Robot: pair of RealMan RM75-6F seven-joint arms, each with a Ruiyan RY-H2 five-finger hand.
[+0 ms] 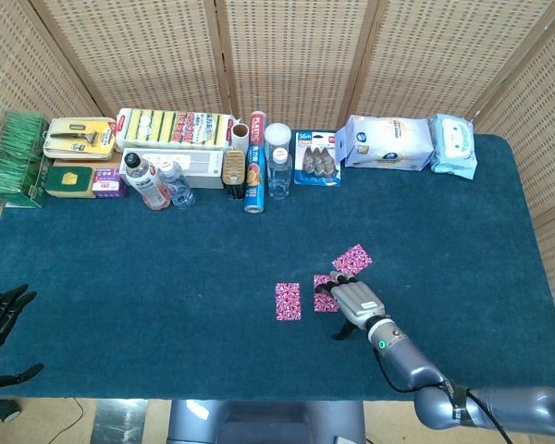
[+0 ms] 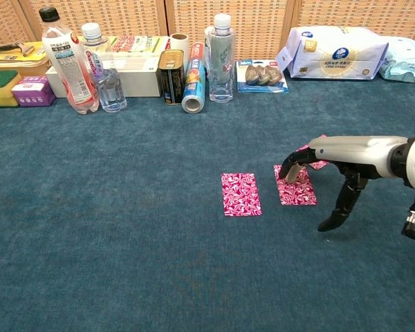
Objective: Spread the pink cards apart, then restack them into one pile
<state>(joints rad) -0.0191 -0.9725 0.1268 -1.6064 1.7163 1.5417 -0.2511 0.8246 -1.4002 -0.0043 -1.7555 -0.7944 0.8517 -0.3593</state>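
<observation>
Three pink patterned cards lie apart on the blue felt. The left card lies free. On the middle card rest the fingertips of my right hand, pressing down on its far end, with the thumb pointing down to the felt beside it. The third card lies further back, partly hidden behind that hand in the chest view. My left hand hangs off the table's front left corner, fingers apart and holding nothing.
A row of goods lines the back edge: bottles, a can, a foil roll, a clear bottle, wipe packs and sponges. Blue felt covers the table.
</observation>
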